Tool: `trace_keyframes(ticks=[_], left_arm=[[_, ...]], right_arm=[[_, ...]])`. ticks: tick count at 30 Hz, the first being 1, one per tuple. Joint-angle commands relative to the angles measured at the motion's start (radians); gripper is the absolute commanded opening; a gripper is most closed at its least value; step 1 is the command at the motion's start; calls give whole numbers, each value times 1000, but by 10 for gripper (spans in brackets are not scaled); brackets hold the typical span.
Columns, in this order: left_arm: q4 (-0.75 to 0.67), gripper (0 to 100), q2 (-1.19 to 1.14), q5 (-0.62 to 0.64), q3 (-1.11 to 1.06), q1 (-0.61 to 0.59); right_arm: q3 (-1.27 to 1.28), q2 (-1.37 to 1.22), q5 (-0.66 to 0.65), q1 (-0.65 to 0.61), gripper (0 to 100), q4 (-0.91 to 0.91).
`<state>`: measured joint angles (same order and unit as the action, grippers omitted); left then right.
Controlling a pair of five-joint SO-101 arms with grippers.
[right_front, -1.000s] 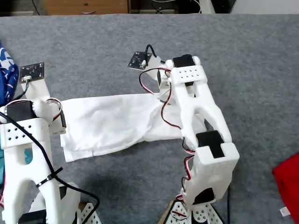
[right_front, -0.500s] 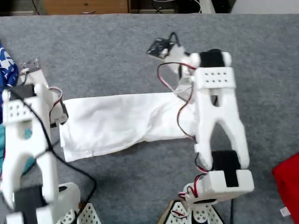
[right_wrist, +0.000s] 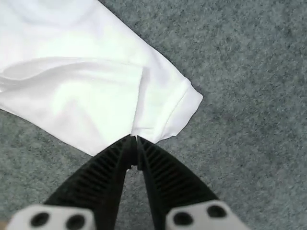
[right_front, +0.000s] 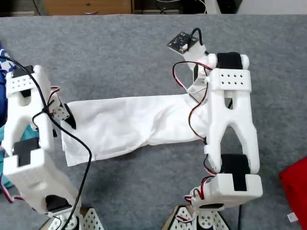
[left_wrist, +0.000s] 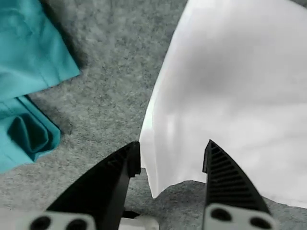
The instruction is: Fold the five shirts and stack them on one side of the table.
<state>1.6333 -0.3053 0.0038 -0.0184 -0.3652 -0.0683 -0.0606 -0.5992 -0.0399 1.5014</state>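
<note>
lab-like room, grey felt-covered table (right_front: 105, 52), wooden drawer unit (right_front: 88, 6) behind

High view overhead; wrist views close, sharing shirt (right_front: 120, 125).

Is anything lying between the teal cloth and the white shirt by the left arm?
No. In the left wrist view the stretch between the teal cloth and the white shirt is bare grey table cover.

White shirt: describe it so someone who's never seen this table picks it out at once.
On the grey table, look between the left arm and the right arm. The white shirt lies there as a long strip running from one arm to the other. It is the only white cloth; the teal cloth and red cloth sit at the edges.
</note>
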Motion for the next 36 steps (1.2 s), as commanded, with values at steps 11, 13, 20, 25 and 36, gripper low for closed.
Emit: trace_keyframes(ticks=[11, 13, 20, 25, 36], left_arm=[[-46, 220, -202, -8, 51, -3], [-48, 220, -228, 11, 63, -3], [-74, 182, -312, 14, 120, 0], [-74, 18, -360, 9, 126, 51], [-3, 19, -348, 11, 241, 52]], right_arm=[[-51, 2, 11, 16, 14, -55], [-51, 2, 11, 15, 14, -61], [-48, 2, 11, 15, 14, -89], [-54, 4, 8, 16, 14, -109], [-153, 4, 11, 22, 15, -109]])
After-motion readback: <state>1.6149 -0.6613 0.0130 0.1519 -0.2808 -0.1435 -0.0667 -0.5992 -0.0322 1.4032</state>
